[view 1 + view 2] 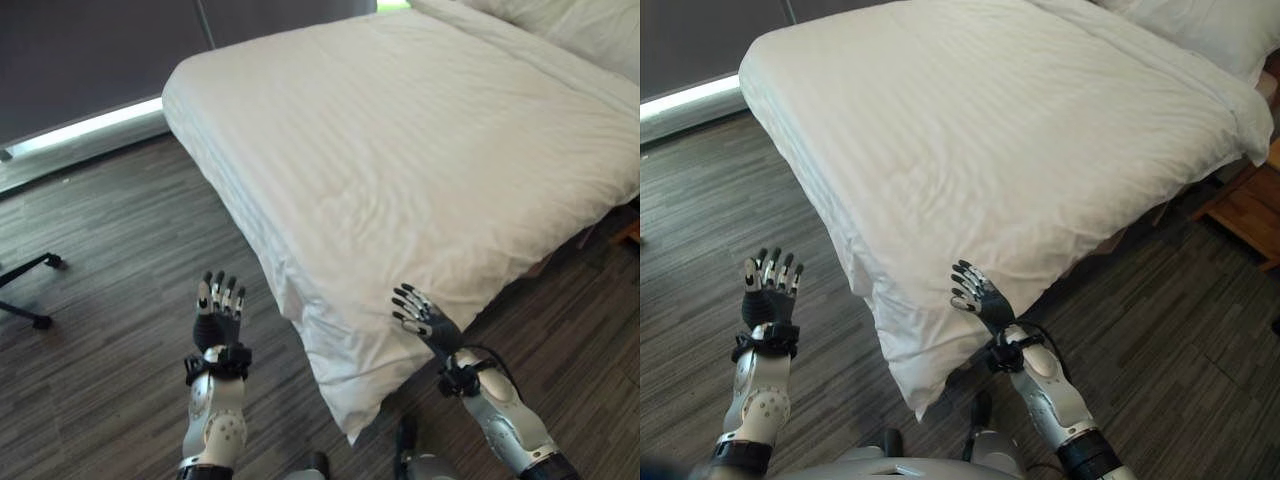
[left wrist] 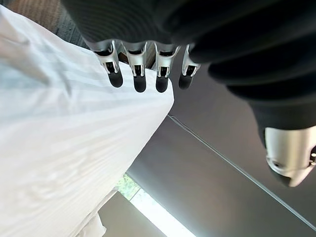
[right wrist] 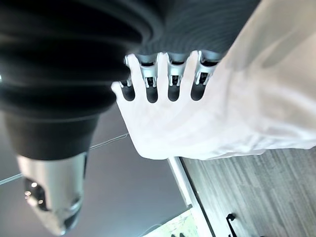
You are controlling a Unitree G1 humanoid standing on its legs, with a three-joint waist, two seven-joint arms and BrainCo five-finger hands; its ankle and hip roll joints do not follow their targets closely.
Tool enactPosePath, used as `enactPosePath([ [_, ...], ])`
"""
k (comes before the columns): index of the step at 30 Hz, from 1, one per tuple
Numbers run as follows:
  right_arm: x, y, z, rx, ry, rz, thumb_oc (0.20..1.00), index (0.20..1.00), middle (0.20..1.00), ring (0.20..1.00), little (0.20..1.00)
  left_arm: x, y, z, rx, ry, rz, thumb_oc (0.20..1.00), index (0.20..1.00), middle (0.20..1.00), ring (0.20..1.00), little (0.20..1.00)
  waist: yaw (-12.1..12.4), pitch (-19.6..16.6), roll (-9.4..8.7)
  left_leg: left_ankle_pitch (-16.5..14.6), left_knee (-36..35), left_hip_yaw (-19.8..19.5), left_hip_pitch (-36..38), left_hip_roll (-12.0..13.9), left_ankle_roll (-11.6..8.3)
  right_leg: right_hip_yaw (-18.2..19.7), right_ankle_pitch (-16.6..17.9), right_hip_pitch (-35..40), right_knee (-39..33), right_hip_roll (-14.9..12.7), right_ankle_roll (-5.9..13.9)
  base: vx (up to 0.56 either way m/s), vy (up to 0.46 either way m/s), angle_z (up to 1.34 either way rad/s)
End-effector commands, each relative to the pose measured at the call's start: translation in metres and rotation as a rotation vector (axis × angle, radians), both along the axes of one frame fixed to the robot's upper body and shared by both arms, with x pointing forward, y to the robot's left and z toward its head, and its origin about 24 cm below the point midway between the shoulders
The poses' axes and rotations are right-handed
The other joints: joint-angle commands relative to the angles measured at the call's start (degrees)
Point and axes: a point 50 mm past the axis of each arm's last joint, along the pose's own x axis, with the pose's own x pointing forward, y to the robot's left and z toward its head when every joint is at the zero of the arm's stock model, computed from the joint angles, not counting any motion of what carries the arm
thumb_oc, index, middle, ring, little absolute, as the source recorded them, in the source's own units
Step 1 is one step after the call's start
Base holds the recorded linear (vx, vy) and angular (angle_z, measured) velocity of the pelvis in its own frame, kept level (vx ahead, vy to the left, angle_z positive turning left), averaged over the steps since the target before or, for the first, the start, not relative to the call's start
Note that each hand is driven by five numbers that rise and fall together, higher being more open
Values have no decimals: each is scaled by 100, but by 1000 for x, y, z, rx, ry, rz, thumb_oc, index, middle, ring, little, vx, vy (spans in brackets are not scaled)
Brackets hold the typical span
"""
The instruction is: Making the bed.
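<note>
A white duvet (image 1: 400,150) lies spread over the bed, its near corner (image 1: 350,395) hanging down toward the floor. White pillows (image 1: 570,25) lie at the head of the bed, far right. My left hand (image 1: 217,310) is raised over the floor, left of the hanging corner, fingers (image 2: 138,74) straight and holding nothing. My right hand (image 1: 425,318) is raised beside the duvet's near side edge, fingers (image 3: 173,81) straight, empty; whether it touches the cloth is unclear.
Dark wood-plank floor (image 1: 110,300) surrounds the bed. A dark curtain or wall (image 1: 90,50) with a bright strip at its foot stands behind. A black stand foot (image 1: 30,285) lies far left. A wooden piece of furniture (image 1: 1250,215) stands right of the bed.
</note>
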Motion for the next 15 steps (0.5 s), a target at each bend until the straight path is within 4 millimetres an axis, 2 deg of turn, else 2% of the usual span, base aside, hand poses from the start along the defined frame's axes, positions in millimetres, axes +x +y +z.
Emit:
enactPosePath([
  [1,7,-1,24,-4,-148,2,1000,1000,1000,1000,1000,-4,5,15,70,-90,13,1000,1000,1000,1000,1000,167,-232,50,927,-314,-263,-623,94,-178,237,-1549,784,1644,292,140,-134,-71,8],
  [2,7,-1,24,-4,-148,2,1000,1000,1000,1000,1000,-4,5,15,70,-90,12,1000,1000,1000,1000,1000,162,-225,46,926,-314,-268,-610,90,-180,230,-1550,807,1630,289,139,-266,-219,23],
  [3,10,-5,23,-10,-142,-8,1000,1000,1000,1000,1000,-10,7,14,37,-105,26,1000,1000,1000,1000,1000,393,-290,-66,1243,-314,-388,-1001,31,-372,256,-1802,1471,384,402,-72,-166,-156,29],
  [4,10,-5,22,-9,-142,-8,1000,1000,1000,1000,1000,-10,7,14,38,-105,26,1000,1000,1000,1000,1000,379,-286,-71,1244,-314,-402,-993,25,-375,239,-1775,1516,321,403,-75,-264,-224,24],
  [5,12,-8,25,-9,-154,-14,1000,1000,1000,1000,1000,-14,6,11,18,-103,22,1000,1000,1000,1000,1000,429,-302,-80,1398,-314,-485,-1136,41,-469,320,-1756,1635,-22,468,-110,-276,-204,22],
  [6,18,-15,31,-22,-172,-22,1000,1000,1000,1000,1000,-21,5,1,-36,-75,28,1000,1000,1000,1000,1000,544,-209,-17,1659,-282,-631,-1301,169,-677,345,-1709,1653,-161,627,-194,-283,-203,35],
  [7,18,-15,31,-23,-172,-22,1000,1000,1000,1000,1000,-20,5,1,-37,-75,28,1000,1000,1000,1000,1000,539,-205,-10,1662,-283,-639,-1302,173,-680,339,-1703,1658,-168,633,-197,-379,-208,42],
  [9,21,-29,30,-81,-164,-35,1000,1000,1000,1000,1000,-29,-1,-16,-22,12,-5,1000,1000,1000,1000,1000,559,13,-88,1230,459,-944,-1312,117,-558,72,-1563,1519,-117,548,-227,-354,-104,45],
  [10,22,-30,30,-79,-161,-40,1000,1000,1000,1000,1000,-31,-1,-17,-13,16,-14,1000,1000,1000,1000,1000,538,-13,-106,1100,576,-965,-1319,120,-529,-49,-1496,1469,-170,505,-228,-280,-49,53],
  [11,23,-29,30,-44,-148,-38,1000,1000,1000,1000,1000,-35,1,-15,-9,13,-24,1000,1000,1000,1000,1000,537,-89,-178,800,759,-880,-1153,138,-437,-213,-1407,1396,-220,420,-247,-150,-25,47],
  [13,23,-27,26,-46,-133,-29,1000,1000,1000,1000,1000,-36,3,-13,-17,2,-26,1000,1000,1000,1000,1000,534,-198,-153,693,584,-935,-945,149,-414,-246,-1427,1404,-272,459,-270,-23,15,19],
  [15,23,-27,23,-55,-124,-30,1000,1000,1000,1000,1000,-36,1,-15,-11,13,-31,1000,1000,1000,1000,1000,505,-215,-106,810,401,-979,-884,144,-440,-275,-1407,1435,-318,500,-264,34,50,24],
])
